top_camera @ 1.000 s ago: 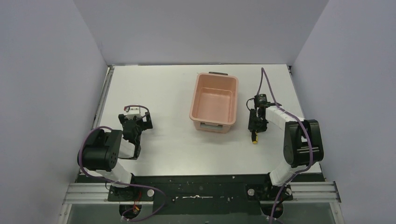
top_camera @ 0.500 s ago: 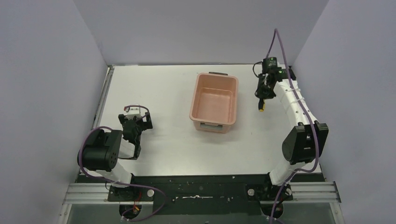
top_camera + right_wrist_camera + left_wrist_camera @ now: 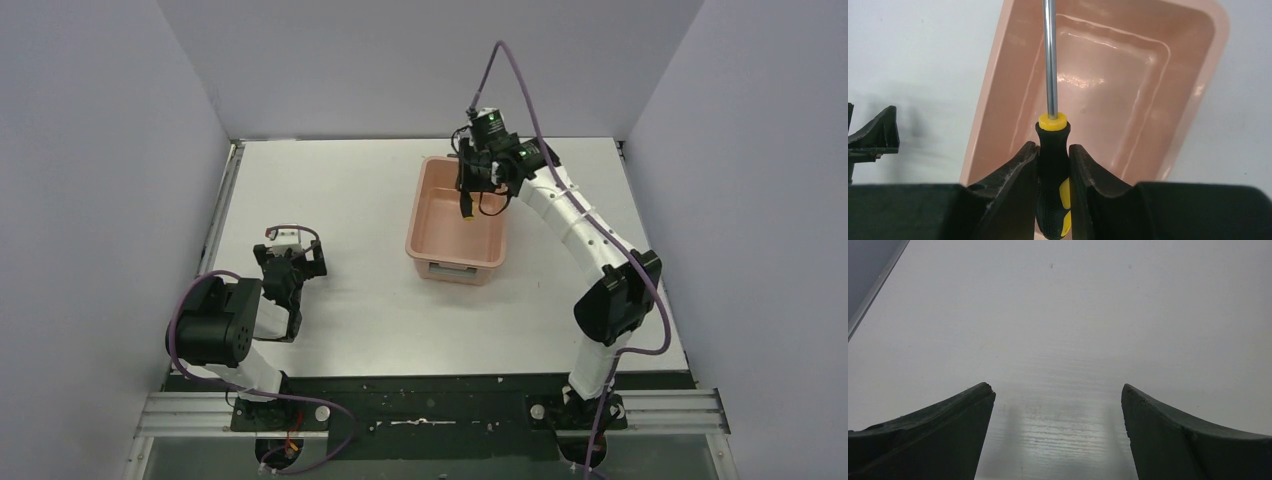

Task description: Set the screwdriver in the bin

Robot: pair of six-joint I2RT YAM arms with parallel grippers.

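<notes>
My right claw (image 3: pixel 1053 148) grips the screwdriver (image 3: pixel 1051 135) tight by its handle above the bin (image 3: pixel 998 100); dropped from here, it might bounce out.

The white-shelled right arm (image 3: pixel 575 222) with black joints rises from its base at the near right and reaches far and to the left in one long bend, elbow high; its wrist tips downward at the far centre; the right gripper (image 3: pixel 1053 150) has its black fingers (image 3: pixel 1013 175) closed on the black-and-yellow handle of a small screwdriver (image 3: pixel 1050 135) with a thin metal shaft, one finger on each side, the shaft running straight out past the fingertips. The black-jointed left arm (image 3: pixel 215 335) sits folded at the near left; the left gripper (image 3: pixel 1057 395) points down at the white worktop (image 3: pixel 1063 315), close above it; its dark fingers (image 3: pixel 943 430) are spread wide, with nothing between them.
</notes>
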